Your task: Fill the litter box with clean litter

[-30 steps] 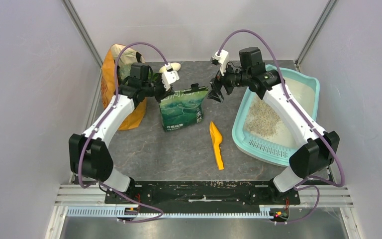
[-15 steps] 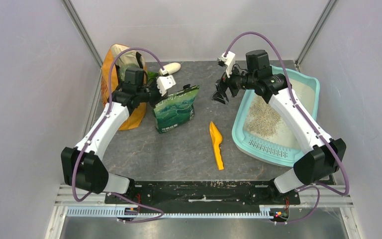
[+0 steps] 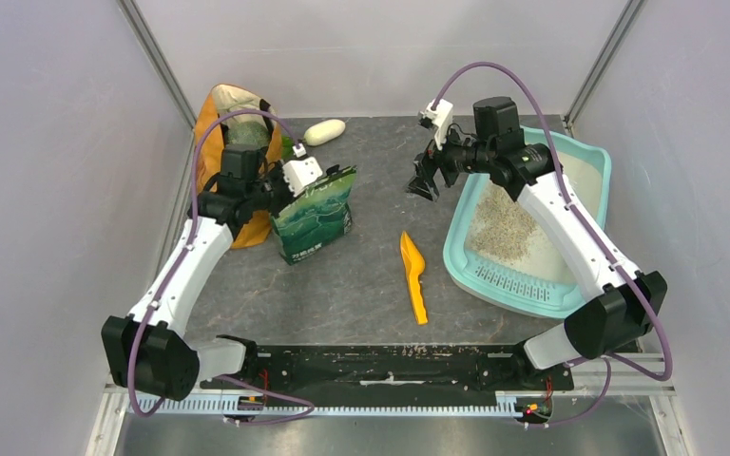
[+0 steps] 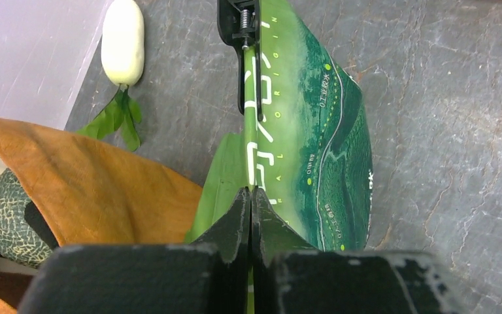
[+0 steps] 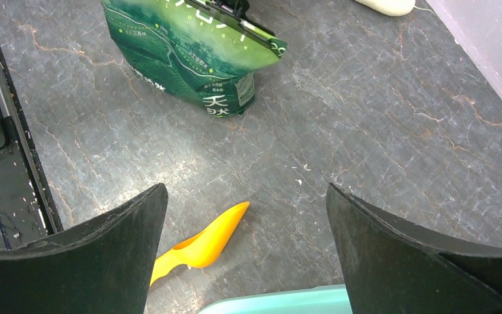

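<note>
Leftward went the green bag (image 3: 314, 217), clamped in the left gripper (image 4: 251, 199), widening the bare table (image 3: 361, 285) beside the litter box (image 3: 452, 249). It lies right, long axis near-far, grille nearest, litter (image 3: 499, 228) inside. The right gripper (image 3: 425, 182) gapes empty off its far-left corner.

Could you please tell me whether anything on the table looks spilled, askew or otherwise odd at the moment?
The green bag leans askew, pinched at its top edge by the left gripper. A few pale grains lie loose on the table near the orange scoop. The litter covers only a patch of the litter box floor.
</note>
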You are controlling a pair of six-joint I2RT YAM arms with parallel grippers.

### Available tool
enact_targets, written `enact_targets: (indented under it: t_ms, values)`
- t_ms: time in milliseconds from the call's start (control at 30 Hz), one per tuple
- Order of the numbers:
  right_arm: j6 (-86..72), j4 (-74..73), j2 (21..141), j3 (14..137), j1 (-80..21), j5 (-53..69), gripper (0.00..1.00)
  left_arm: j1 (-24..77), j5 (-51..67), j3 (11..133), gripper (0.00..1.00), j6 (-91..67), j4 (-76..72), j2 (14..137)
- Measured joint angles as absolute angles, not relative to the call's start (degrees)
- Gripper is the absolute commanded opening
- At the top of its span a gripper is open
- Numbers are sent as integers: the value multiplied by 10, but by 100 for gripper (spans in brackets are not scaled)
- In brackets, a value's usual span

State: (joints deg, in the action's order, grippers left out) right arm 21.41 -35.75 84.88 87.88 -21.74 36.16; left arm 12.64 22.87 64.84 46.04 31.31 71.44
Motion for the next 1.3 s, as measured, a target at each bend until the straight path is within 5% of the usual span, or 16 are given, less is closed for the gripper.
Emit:
enact_targets:
  t_ms: [267,533,833,1300]
  values:
    - [214,-362,846,879,-217,362,97,122,244,653,80,474,318,700]
    - [194,-374,818,879,-217,355,97,129,264,762,85,411,357,700]
    - [101,-373,717,842,-182,293,97,132,270,1038,87,277,533,790]
    - [-38,-420,539,663,-77,214,97,116,116,809,89,120,606,671]
